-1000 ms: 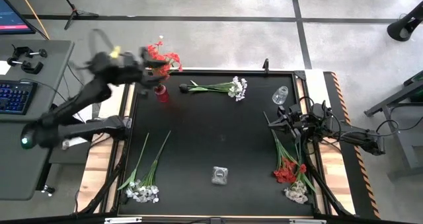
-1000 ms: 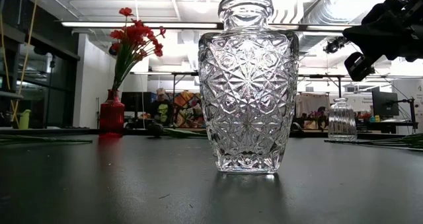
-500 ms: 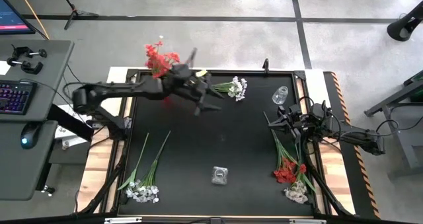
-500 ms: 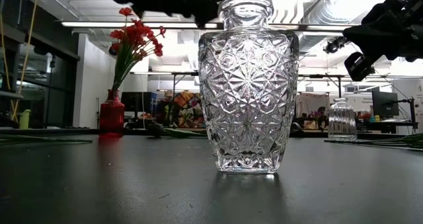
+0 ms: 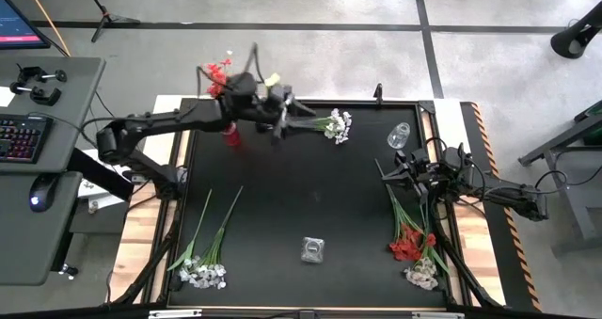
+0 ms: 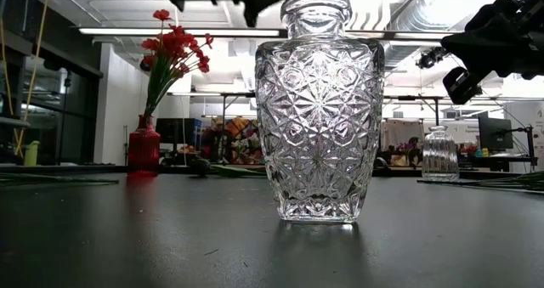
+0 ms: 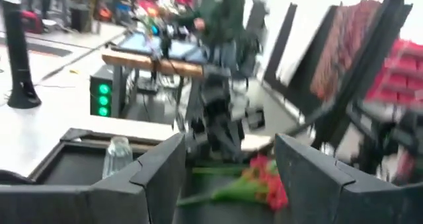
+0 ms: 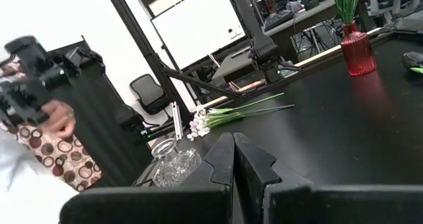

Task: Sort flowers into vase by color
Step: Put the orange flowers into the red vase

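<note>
**Left gripper hanging open beside the red vase, red flowers already standing in it**

The left gripper [image 5: 279,112] is hovering above the counter [image 5: 310,197] just beside the red vase [image 5: 229,133], its fingers [image 7: 162,168] standing well apart and carrying nothing. The red vase is sitting at the counter's far left corner, and the red flowers [image 5: 218,73] are standing upright in it, blossoms fanning out above the neck. Just past the left gripper, on the side away from the red vase, a white spray [image 5: 324,124] is lying flat on the counter, its blossoms pointing away from the vase.

Well apart from the red vase, at the opposite edge of the counter, the right gripper [image 5: 384,173] is waiting with its fingers pressed together, empty. A small clear vase [image 5: 399,135] is standing near it. Beside that arm, a mixed bunch of red and white flowers [image 5: 412,247] is lying along the counter's edge.

The big cut-glass vase [image 5: 312,249] is standing near the front edge, far from the red vase. Two more white sprays [image 5: 201,270] are lying at the front corner on the red vase's side.
</note>
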`<state>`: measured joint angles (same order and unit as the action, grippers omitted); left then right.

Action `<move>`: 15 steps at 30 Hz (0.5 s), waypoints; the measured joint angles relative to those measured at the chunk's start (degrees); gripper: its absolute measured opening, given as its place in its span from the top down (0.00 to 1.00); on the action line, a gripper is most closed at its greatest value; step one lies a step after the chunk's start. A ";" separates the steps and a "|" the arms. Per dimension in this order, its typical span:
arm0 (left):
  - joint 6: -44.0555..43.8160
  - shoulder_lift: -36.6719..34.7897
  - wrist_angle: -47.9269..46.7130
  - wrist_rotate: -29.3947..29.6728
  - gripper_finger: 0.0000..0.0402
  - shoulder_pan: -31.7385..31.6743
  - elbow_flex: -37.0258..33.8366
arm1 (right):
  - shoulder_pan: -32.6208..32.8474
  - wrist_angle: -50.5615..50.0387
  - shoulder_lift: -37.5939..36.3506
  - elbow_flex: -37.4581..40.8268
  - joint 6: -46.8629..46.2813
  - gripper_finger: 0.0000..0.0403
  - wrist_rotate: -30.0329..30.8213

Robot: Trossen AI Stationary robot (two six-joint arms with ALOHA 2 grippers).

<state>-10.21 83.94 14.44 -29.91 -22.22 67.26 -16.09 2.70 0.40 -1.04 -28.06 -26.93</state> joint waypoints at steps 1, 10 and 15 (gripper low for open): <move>-2.13 -1.06 0.72 0.44 0.46 -0.28 0.00 | -0.01 0.00 0.00 -0.02 0.41 1.00 0.13; -8.70 -12.14 4.02 2.88 0.46 -0.61 0.07 | 0.14 15.69 0.02 0.00 -24.14 1.00 15.23; -6.22 -16.42 0.31 4.18 0.46 -0.65 0.04 | 0.52 21.34 0.57 0.00 -36.43 1.00 36.07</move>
<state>-16.42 67.52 14.75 -25.74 -22.87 67.31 -15.56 24.04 0.98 -1.04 -64.49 9.15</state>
